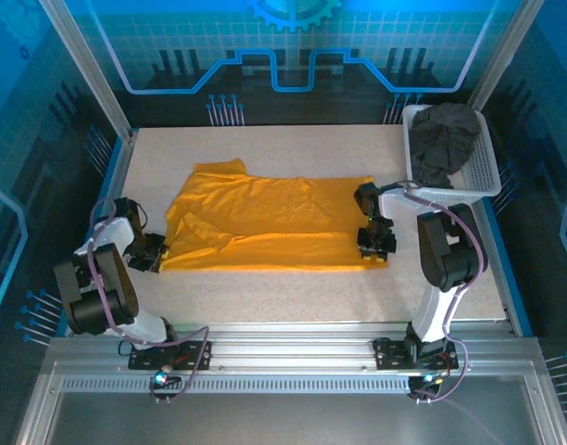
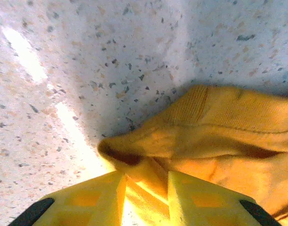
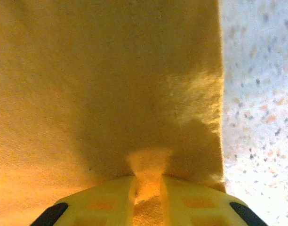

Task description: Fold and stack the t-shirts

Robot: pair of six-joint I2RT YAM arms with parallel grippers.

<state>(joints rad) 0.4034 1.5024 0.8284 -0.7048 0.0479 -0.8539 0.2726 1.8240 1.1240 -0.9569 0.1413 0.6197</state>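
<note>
Fabric of the orange-yellow t-shirt (image 1: 265, 218) is pinched, it seems, in neither left gripper (image 2: 146, 180) nor right gripper (image 3: 148, 181).

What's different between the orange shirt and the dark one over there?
The orange shirt is bright yellow-orange; the dark shirt is charcoal grey. The orange shirt lies spread mostly flat on the table; the dark shirt sits bunched up in the white basket. The left claw and right claw are each part open at an edge of the orange shirt; no claw touches the dark shirt. Both are soft cloth.
</note>
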